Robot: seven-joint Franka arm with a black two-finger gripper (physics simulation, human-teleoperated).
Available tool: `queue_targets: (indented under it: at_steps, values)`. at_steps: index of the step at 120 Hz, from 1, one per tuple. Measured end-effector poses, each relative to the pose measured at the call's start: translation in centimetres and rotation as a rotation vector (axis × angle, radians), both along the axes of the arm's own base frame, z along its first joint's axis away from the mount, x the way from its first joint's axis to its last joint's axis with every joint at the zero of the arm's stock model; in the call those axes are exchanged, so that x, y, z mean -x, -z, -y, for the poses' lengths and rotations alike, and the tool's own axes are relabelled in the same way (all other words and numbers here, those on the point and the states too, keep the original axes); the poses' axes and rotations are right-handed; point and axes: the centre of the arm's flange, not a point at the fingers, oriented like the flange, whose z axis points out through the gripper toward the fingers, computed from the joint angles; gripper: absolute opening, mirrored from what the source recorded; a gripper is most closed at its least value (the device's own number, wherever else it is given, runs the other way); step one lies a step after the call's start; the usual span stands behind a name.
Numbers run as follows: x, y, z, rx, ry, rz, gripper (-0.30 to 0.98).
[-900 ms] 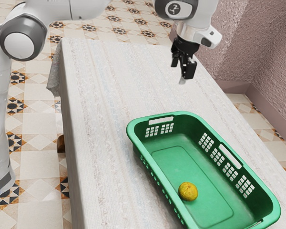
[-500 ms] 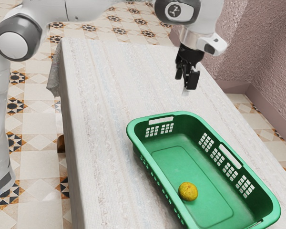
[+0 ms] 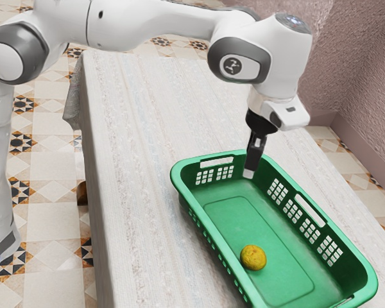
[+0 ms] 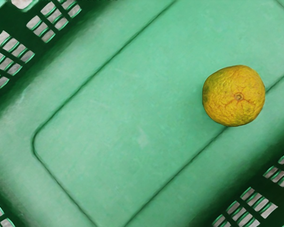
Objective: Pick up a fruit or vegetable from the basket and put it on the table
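The black gripper (image 3: 249,171) points down over the upper end of the green basket (image 3: 283,281) in the exterior view, its tip in front of the end wall. Inside the basket, a round yellow-orange fruit (image 3: 253,257) rests on the floor near the long side wall at the exterior view's left. A clear gap separates gripper and fruit. In the wrist view the same fruit (image 4: 234,96) lies across a groove line of the basket floor (image 4: 132,109), with nothing touching it.
Slotted basket walls with raised rims stand around the fruit. The cloth-covered table (image 3: 135,160) extends past the basket toward the exterior view's left and top. A textured wall (image 3: 366,70) rises beyond the table at the exterior view's right.
My hand has come down and toward the basket, from above the table to over the basket's upper end, and has turned. The fruit and basket have stayed put.
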Motion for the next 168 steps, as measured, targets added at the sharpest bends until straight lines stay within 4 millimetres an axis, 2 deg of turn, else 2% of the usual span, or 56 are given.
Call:
queue_targets:
  at_steps: [6,23,41,54,63,86,107,122,137,168]
  values:
    - [-0.1,0.9,0.4,0.005,0.026,0.001,0.68]
    - [-0.4,4.9,1.0,0.017,0.085,-0.009,0.68]
    - [-0.5,7.7,2.4,0.051,0.15,0.015,0.68]
    - [-0.3,8.2,3.7,0.1,0.195,0.046,0.68]
    - [0.1,9.4,4.8,0.122,0.226,0.049,0.68]
    - [0.3,11.6,5.3,0.151,0.262,0.071,0.68]
    - [0.2,12.3,6.5,0.175,0.303,0.108,0.68]
    - [-0.1,12.6,6.6,0.182,0.318,0.125,0.68]
    - [0.0,14.9,6.2,0.178,0.323,0.113,0.68]
    - [-1.0,16.6,5.9,0.189,0.33,0.128,0.68]
